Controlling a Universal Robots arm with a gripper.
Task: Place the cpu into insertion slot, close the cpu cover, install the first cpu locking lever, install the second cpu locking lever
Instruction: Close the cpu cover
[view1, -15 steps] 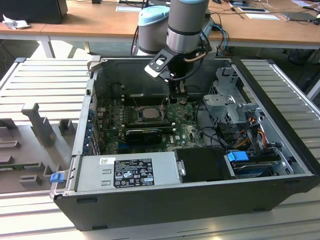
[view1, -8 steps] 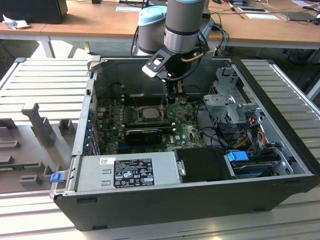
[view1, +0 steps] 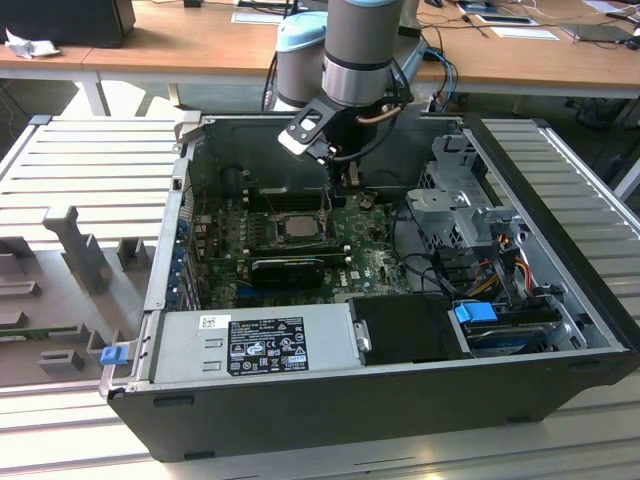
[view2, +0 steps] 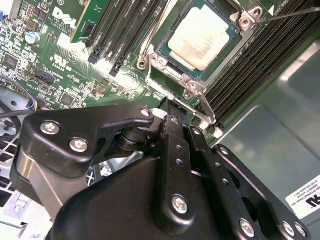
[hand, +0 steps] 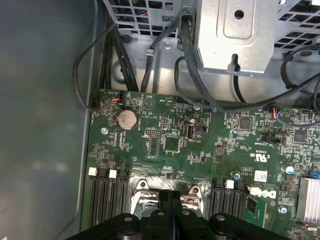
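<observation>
Gripper (view2: 167, 107) clenched, fingers together, just beside the open cpu cover (view2: 175, 71); cpu (view2: 202, 37) seated beneath. Power supply (view1: 185, 350) bears a printed label (view1: 266, 345).

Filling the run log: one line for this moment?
cpu: seated, metal top showing | cpu cover: open, up beside cpu | gripper: shut, low over motherboard, beside cpu

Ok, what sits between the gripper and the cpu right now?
In the second wrist view, a thin metal locking lever and the socket's screwed metal frame edge lie between the gripper and the cpu.
</observation>
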